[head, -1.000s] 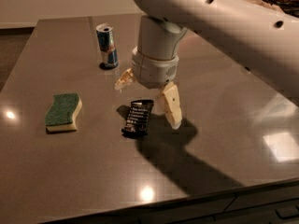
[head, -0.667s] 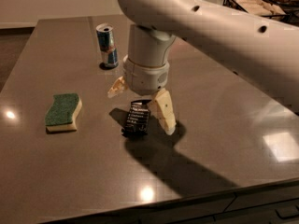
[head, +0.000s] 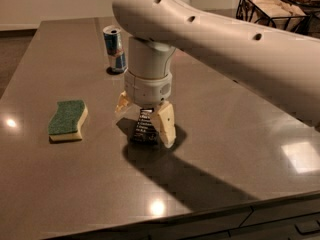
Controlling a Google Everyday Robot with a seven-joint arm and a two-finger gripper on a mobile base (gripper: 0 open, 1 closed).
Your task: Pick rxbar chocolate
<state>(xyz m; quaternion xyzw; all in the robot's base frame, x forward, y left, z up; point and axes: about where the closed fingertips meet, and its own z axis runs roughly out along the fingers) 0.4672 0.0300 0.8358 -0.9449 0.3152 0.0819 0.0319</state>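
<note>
The rxbar chocolate [head: 143, 128], a flat black wrapper with white lettering, lies on the grey table [head: 225, 134] near its middle. My gripper [head: 144, 119] hangs straight over it from the big white arm. It is open, with one tan finger [head: 166, 124] to the bar's right and the other finger [head: 122, 104] to its upper left. The bar lies between the fingers, its far end hidden under the wrist. The fingertips are down near the tabletop.
A green-and-yellow sponge [head: 67, 120] lies at the left. A blue-and-silver drink can [head: 115, 49] stands behind the gripper. A black wire basket [head: 272, 11] stands at the back right. The table's front edge runs along the bottom.
The gripper has moved left and down, from beside the bar to straddling it. The bar, sponge and can have not moved.
</note>
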